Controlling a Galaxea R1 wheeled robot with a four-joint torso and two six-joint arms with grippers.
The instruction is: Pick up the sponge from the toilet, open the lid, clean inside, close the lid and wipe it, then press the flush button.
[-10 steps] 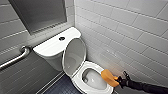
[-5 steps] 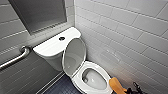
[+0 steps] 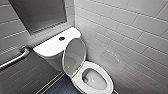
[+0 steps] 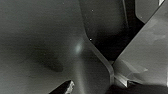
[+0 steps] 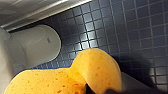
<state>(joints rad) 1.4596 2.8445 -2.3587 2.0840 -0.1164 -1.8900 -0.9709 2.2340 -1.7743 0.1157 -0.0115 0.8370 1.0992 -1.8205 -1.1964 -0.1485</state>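
Right gripper [image 5: 97, 90]: pinching the sponge [image 5: 75, 75], one, orange, bent in the grip, over the dark blue floor tiles [image 5: 140, 30] near the toilet's foot.
Toilet [image 3: 110, 82]: one.
Lid [image 3: 73, 56]: one, raised, leaning back toward the tank.
Flush button [image 3: 61, 38]: one, far side, on the tank top.
Grab bar [image 3: 15, 60]: one, at the left.
Done, by my reckoning: pick-up, lid opening. Bowl cleaning: cannot tell. Left: closing, wiping, flushing.
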